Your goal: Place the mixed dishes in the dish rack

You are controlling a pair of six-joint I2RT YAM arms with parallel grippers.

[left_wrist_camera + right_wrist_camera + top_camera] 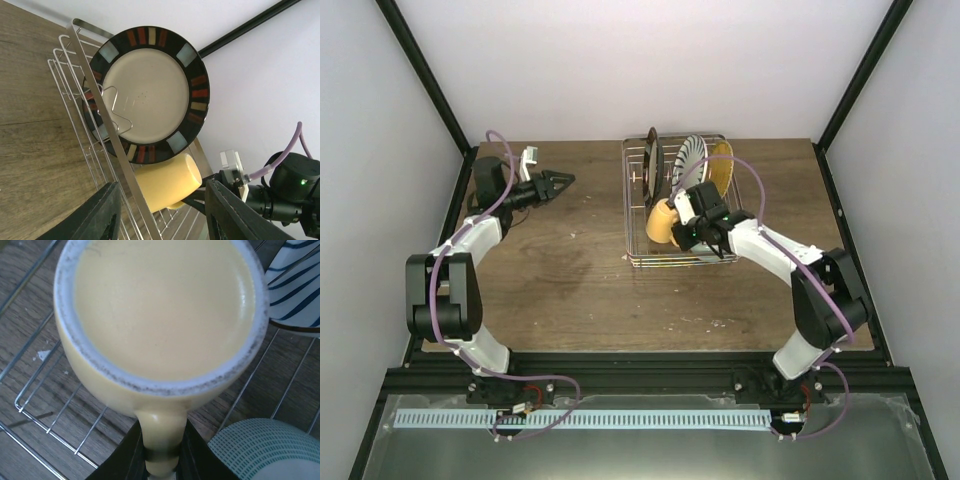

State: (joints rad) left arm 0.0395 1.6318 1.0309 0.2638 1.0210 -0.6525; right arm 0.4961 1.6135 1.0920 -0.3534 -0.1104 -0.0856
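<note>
now the right gripper [162, 457] pinches the handle of the yellow mug [160, 305] at the near-left part of the dish rack [628, 200]. behind it in the rack stand the dark-rimmed plate [150, 95], striped plate [690, 155] and yellow-orange plate [722, 172]. a pale green bowl [265, 450] sits just beside the mug. left of the rack, the left gripper [565, 181] hovers, its jaws spread.

White arm shells [472, 240], black joints [440, 300], looping purple cables [438, 268], black left hand [563, 181], black right hand [682, 230]
</note>
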